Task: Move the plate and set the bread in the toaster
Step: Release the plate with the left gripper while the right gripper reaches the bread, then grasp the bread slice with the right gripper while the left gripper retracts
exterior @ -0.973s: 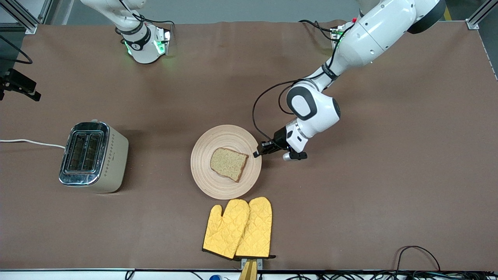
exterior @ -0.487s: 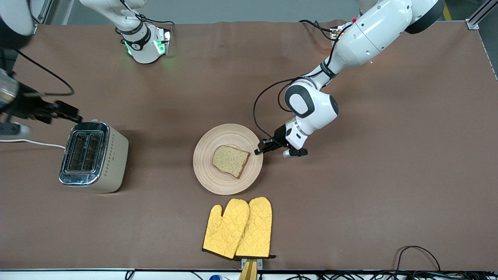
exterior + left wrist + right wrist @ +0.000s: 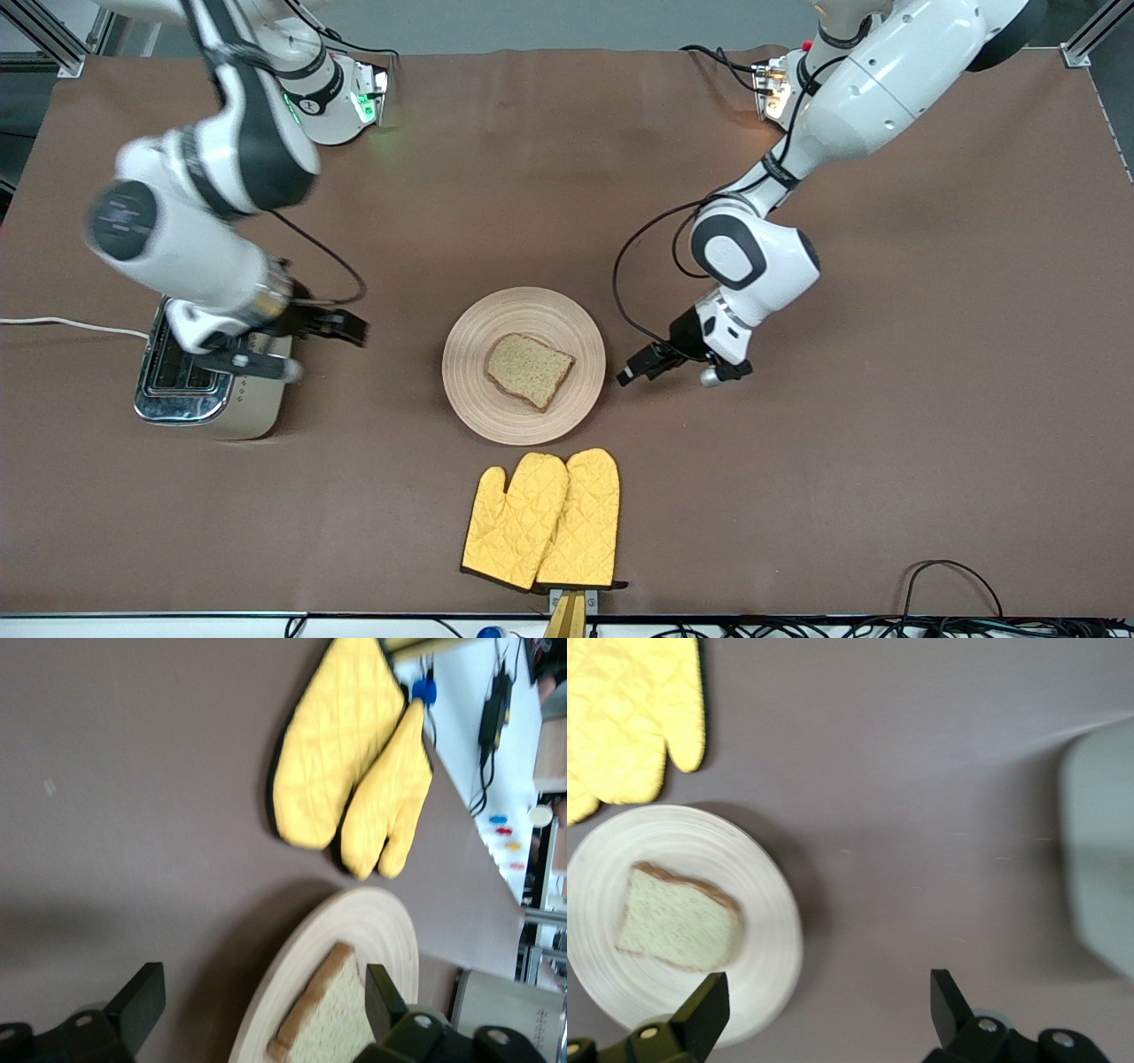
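Observation:
The light-wood plate [image 3: 469,399] lies mid-table with the bread [image 3: 529,370] on it. My left gripper [image 3: 632,373] is open and empty, low over the cloth beside the plate's rim toward the left arm's end, apart from it. The left wrist view shows the plate [image 3: 354,921] and bread [image 3: 332,1019] between its fingers [image 3: 142,1001]. My right gripper [image 3: 353,330] is open and empty over the cloth between the toaster [image 3: 177,385] and the plate. The right wrist view shows the plate [image 3: 766,930], the bread [image 3: 678,921] and the toaster [image 3: 1099,859]. The right arm hides part of the toaster.
A pair of yellow oven mitts [image 3: 545,518] lies nearer the front camera than the plate, close to its rim; they also show in the left wrist view [image 3: 350,753] and the right wrist view [image 3: 620,718]. The toaster's white cord [image 3: 71,323] runs toward the right arm's table end.
My left gripper let go of the plate's rim and drew back toward the left arm's end. The plate shifted slightly that way. My right arm swung in over the toaster toward the plate.

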